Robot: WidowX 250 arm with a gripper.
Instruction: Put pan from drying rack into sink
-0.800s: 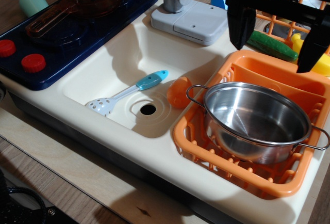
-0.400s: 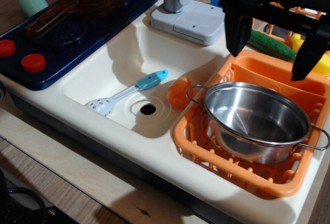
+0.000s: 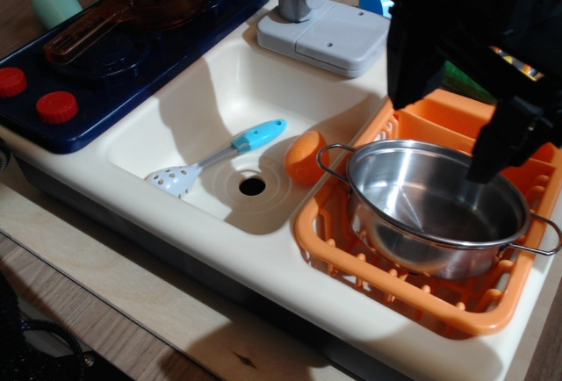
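Shiny steel pan [image 3: 436,208] tilted inside the orange drying rack [image 3: 369,262], loop handles poking out left and right. Black gripper [image 3: 450,131] above the pan's far rim, fingers spread wide (nothing between them); right fingertip low over the bowl, contact impossible to judge. Cream sink [image 3: 198,122] to the left, holding a blue-handled slotted spoon [image 3: 215,158] and an orange ball [image 3: 306,158] beside the drain [image 3: 252,186].

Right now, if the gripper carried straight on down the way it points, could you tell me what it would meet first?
Most likely the pan in the drying rack: the open gripper points down over its back rim. Depth is unclear, so first contact could be rim or interior.
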